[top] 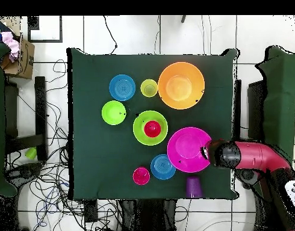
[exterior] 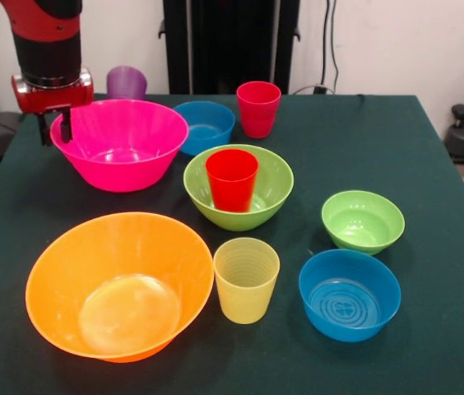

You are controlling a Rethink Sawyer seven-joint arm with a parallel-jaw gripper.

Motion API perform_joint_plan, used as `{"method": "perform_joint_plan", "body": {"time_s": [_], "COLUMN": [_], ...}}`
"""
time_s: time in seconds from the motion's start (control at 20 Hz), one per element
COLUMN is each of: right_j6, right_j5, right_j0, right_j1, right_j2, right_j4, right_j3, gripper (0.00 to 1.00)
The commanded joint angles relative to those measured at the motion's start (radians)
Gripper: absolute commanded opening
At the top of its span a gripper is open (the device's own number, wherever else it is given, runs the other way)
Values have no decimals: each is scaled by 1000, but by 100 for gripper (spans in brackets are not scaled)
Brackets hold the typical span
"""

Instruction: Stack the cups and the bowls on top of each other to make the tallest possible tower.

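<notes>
On a dark green table (exterior: 429, 164), the large orange bowl (exterior: 119, 284) sits at the near edge in the front view, upright and almost touching the yellow cup. Behind it stands the hot pink bowl (exterior: 120, 141), and the red and black Sawyer arm (exterior: 48, 49) hangs over its rim at the picture's left, the gripper (exterior: 58, 123) at the bowl's edge; its claw is open, not clenched on the rim. At the table's middle, the medium lime green bowl (exterior: 238, 188) holds the bright red cup (exterior: 232, 179), standing upright inside it. A small blue bowl (exterior: 350, 294) rests near the front right, with the small lime green bowl (exterior: 363, 220) just behind it. The second small blue bowl (exterior: 206, 125) sits just beside the hot pink bowl. The ribbed yellow cup (exterior: 246, 280) stands just beside the orange bowl, the pinkish-red cup (exterior: 258, 108) near the second blue bowl, the purple cup (exterior: 127, 82) at the far edge
</notes>
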Motion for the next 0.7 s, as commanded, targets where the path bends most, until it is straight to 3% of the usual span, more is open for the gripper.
{"method": "perform_joint_plan", "body": {"time_s": [0.05, 0.7], "right_j6": [15, -94], "right_j5": [77, 240], "right_j0": [37, 32], "right_j1": [-120, -259], "right_j2": [67, 106], "right_j4": [109, 267], "right_j3": [112, 156], "gripper": [0, 0]}}
